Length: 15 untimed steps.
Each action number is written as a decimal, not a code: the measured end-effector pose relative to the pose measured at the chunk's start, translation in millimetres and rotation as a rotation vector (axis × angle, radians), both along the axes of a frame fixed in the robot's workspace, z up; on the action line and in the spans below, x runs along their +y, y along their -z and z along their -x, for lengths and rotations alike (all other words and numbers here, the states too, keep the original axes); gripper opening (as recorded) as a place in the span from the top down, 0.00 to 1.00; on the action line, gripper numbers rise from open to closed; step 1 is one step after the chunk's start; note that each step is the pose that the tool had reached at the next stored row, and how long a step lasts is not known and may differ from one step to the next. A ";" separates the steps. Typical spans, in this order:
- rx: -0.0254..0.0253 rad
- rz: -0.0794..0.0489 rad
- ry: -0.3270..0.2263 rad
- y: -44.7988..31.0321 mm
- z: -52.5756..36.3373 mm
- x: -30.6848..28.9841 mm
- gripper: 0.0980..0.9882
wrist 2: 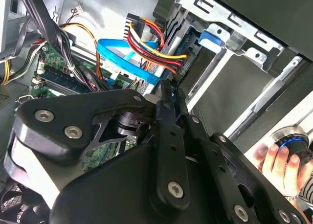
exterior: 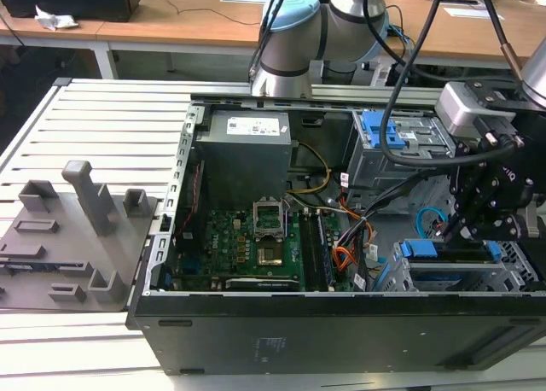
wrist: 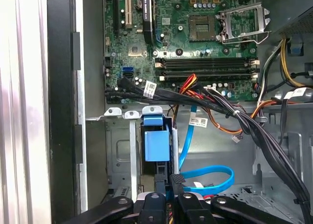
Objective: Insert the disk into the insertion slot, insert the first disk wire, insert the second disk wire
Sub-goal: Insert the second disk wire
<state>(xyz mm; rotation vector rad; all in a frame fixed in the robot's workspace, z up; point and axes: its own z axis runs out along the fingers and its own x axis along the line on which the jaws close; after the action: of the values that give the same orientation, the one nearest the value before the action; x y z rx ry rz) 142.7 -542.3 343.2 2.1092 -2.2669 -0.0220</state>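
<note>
The disk sits in the slot at the case corner on the exterior view's right, near the front wall; its blue bracket shows at the cage mouth. Its long axis runs across the case width, level with the case floor. The red wire bundle ends in a dark plug hanging loose beside the cage in the second wrist view. The blue cable curves in a loop on the case floor beside the cage; in the second wrist view one end reaches the disk's rear edge. The gripper hangs from the arm, which enters from the far side of the case and reaches over to the right corner. The gripper points downward, directly above the cage. In the second wrist view the fingers stand close together at the blue cable's plug; whether they clamp it cannot be told. A black cable bundle crosses the case between the motherboard and the cage, passing near the gripper. An orange flat cable lies beside the memory slots. A taller cage with a blue latch stands behind the gripper. A person's hand grips a knob outside the case.
</note>
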 end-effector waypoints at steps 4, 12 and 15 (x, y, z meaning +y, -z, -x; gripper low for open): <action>0.0000 0.000 0.000 1.6 -0.1 0.0 0.93; 0.0002 0.000 0.000 5.1 -1.0 0.0 0.93; 0.0003 0.000 0.000 6.6 -1.0 0.0 0.93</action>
<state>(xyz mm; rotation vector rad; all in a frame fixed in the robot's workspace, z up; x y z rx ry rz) 143.7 -542.3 336.6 2.1090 -2.2665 -0.0219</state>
